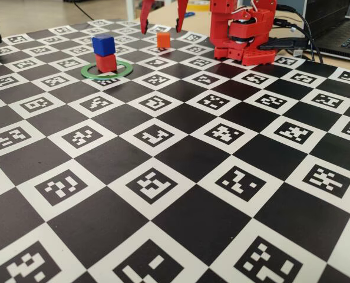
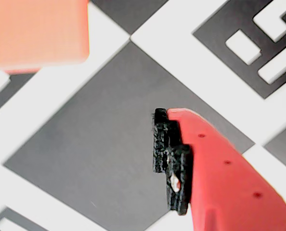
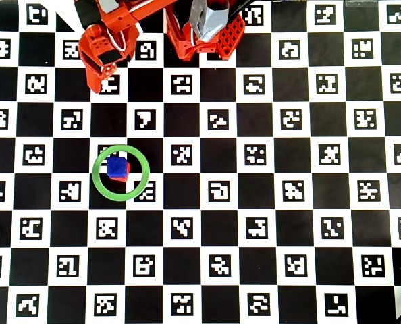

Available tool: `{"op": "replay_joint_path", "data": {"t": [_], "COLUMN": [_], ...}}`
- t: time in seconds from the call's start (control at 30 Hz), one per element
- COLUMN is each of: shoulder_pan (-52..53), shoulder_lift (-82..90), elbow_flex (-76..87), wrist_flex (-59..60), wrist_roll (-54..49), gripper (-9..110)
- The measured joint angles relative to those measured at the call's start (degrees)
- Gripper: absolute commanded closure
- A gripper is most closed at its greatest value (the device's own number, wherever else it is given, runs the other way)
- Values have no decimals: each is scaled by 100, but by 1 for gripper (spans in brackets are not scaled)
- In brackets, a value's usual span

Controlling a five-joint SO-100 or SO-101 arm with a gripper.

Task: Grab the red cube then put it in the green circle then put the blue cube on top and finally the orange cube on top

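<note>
Hanging with its jaws spread and empty, the gripper (image 1: 161,25) sits directly above the orange cube (image 1: 163,39) in the fixed view, one red finger on each side of it. In the wrist view the cube (image 2: 37,31) fills the upper left corner, up and left of the one visible padded finger (image 2: 172,159), so I judge a short descent would bracket it. The blue cube (image 1: 103,45) already rests on the red cube (image 1: 106,62) inside the green circle (image 1: 106,72), left of the gripper.
</note>
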Motion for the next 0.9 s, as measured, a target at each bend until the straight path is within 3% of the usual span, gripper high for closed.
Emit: {"op": "replay_joint_path", "data": {"t": [0.9], "shoulder_pan": [483], "shoulder_lift": [-694], "elbow_flex": [70], "wrist_flex": [-967], "wrist_roll": [-475], "gripper": [63]}}
